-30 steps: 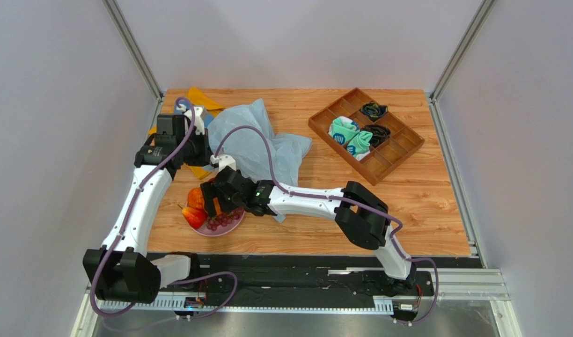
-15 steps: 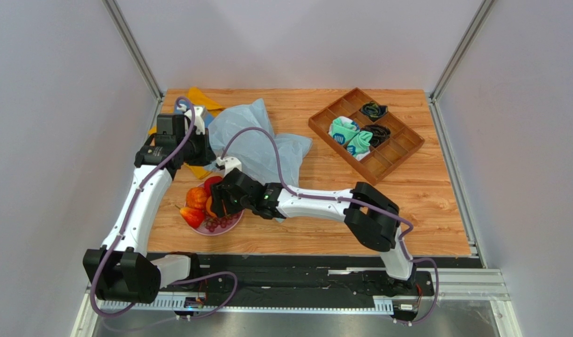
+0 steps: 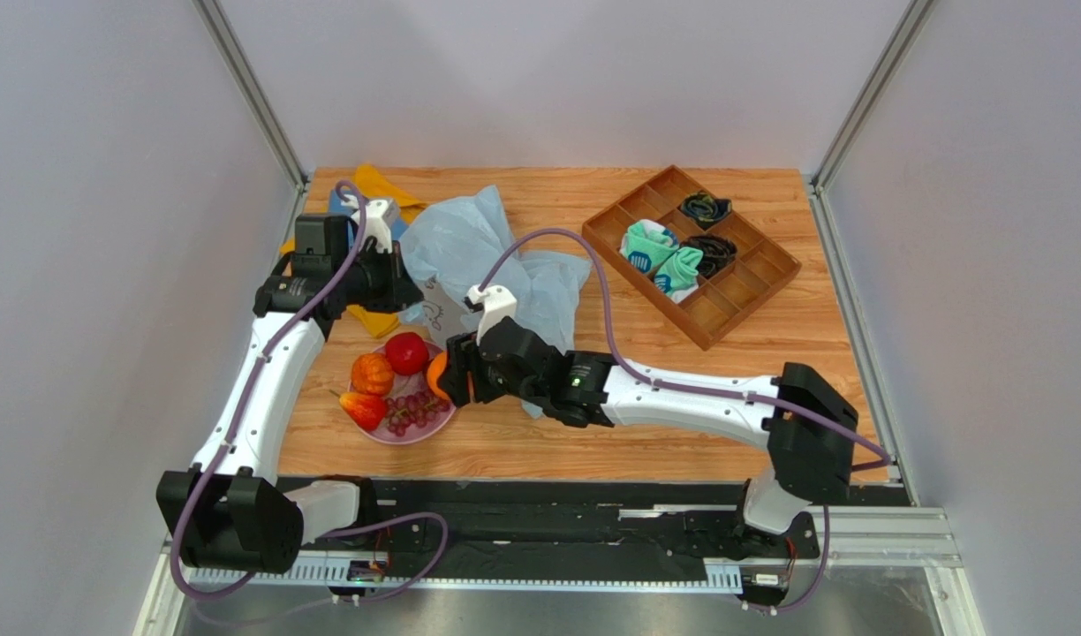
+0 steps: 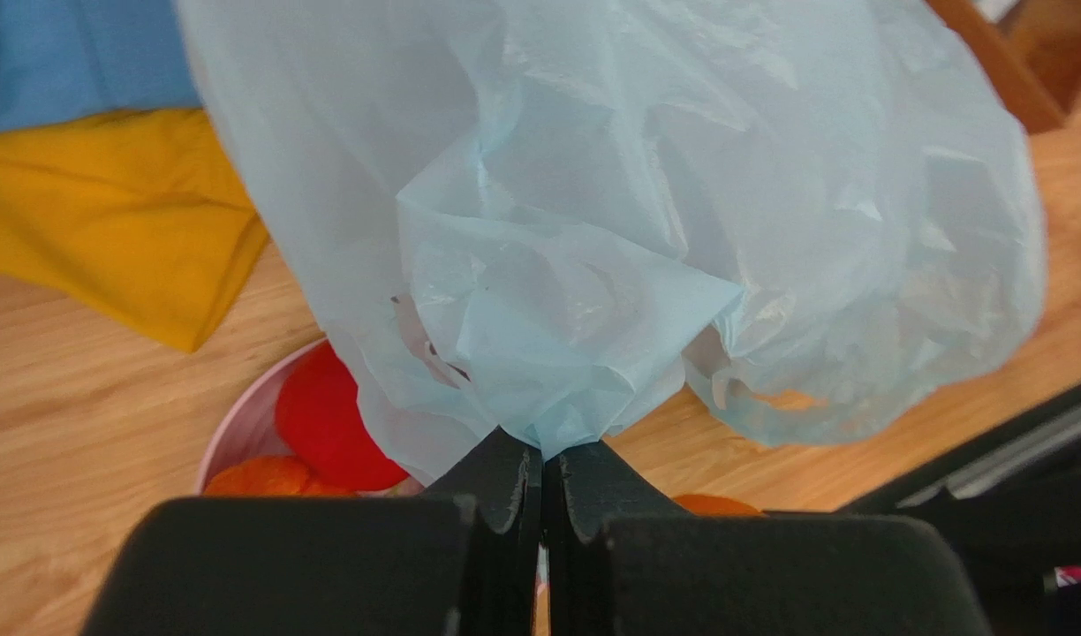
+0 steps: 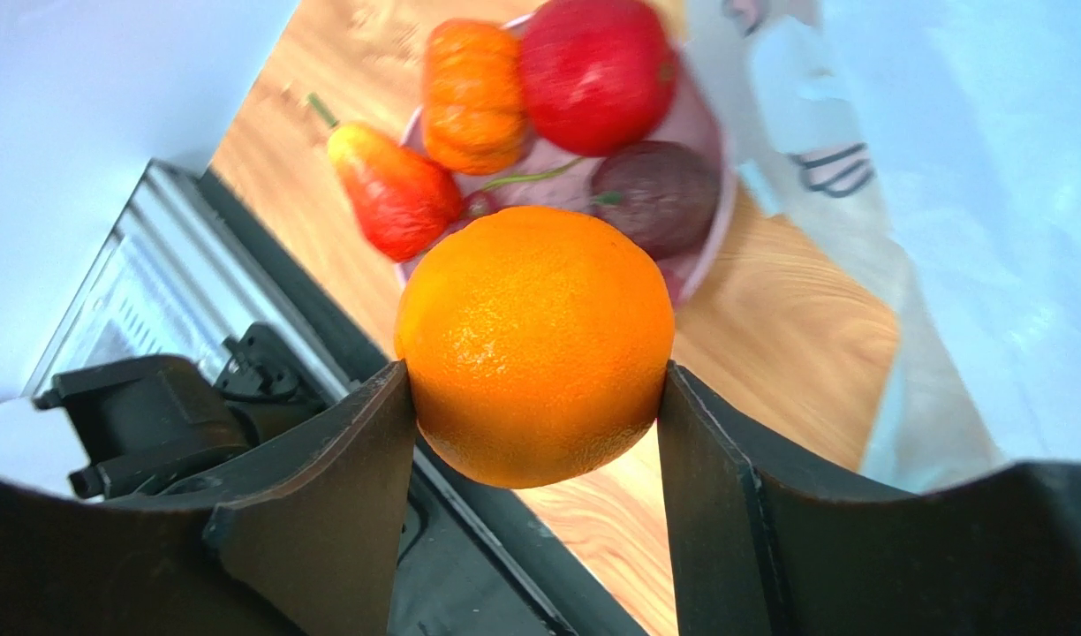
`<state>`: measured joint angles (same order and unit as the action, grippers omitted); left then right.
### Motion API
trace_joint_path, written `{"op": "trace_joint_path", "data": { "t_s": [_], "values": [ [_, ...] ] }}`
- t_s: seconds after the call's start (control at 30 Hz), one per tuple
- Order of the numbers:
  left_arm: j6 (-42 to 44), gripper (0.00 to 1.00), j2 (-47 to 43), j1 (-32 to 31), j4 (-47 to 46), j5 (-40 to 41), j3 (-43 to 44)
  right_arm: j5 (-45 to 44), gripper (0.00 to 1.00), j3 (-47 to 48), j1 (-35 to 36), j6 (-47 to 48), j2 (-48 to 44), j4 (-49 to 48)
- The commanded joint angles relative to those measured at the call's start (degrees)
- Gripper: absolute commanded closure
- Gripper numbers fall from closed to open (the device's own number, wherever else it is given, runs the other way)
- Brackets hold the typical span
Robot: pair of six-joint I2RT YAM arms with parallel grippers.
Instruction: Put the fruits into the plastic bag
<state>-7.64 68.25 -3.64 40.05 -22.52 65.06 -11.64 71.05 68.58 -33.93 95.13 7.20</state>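
- The right claw (image 3: 445, 382) grips the orange (image 3: 435, 378). Its jaws are spread to the fruit's width, with one finger pressed on each side.
- Claw and orange sit just off the right rim of the plate (image 3: 438, 423), close to the counter's (image 3: 798, 371) near edge and left of its middle.
- The left claw (image 3: 397, 294) pinches a fold of the bag (image 3: 473, 252), with its jaws all but closed on the plastic, close to the left edge.
- The bag billows from that pinch toward the far edge and the counter's middle. Its near hem lies just beyond the orange.
- The right wrist view shows the orange (image 5: 535, 345) filling the claw (image 5: 533, 387). The apple (image 5: 596, 73) and plum (image 5: 655, 196) lie on the plate behind it. In the top view the plum cannot be made out.
- The left wrist view shows the fold in the claw (image 4: 543, 457) and a yellow cloth (image 4: 108, 225) beyond the bag (image 4: 639, 199).
- Only the top view shows the grapes (image 3: 407, 414) clearly.
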Motion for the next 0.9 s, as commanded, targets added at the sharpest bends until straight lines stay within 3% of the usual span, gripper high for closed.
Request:
{"op": "trace_joint_path", "data": {
  "t_s": [0.0,0.03,0.2,0.37,0.5,0.7,0.87],
  "values": [
    [-3.25,1.0,-2.24,0.3,-6.03,-15.24,-1.15,-13.99,0.65,-3.18,0.24,-1.05,-4.51,3.33],
    [-4.04,1.0,-2.24,0.21,-7.08,-21.01,-1.51,-15.59,0.65,-3.8,0.16,-0.96,-5.91,3.61],
    [-8.79,1.0,-2.15,-1.28,-12.71,-32.74,-3.09,-25.61,0.65,-4.78,0.24,-0.7,-8.73,7.9],
    [-11.68,1.0,-3.47,-8.29,-13.95,-35.75,-3.44,-33.25,0.61,-3.99,-0.81,0.97,-12.59,11.86],
    [-17.31,1.0,-9.77,-11.12,-15.7,-37.5,-5.37,-37.66,0.6,-6.44,-1.86,2.47,-18.22,13.54],
    [-34.27,1.0,-19.54,-12.88,-28.44,-39.7,-10.56,-40.48,0.59,-9.96,-2.57,6.33,-26.39,11.52],
    [-44.38,1.0,-20.88,-18.14,-37.31,-39.79,-11.44,-40.49,0.59,-11.01,-2.66,7.92,-29.47,10.03]
  ]
}}
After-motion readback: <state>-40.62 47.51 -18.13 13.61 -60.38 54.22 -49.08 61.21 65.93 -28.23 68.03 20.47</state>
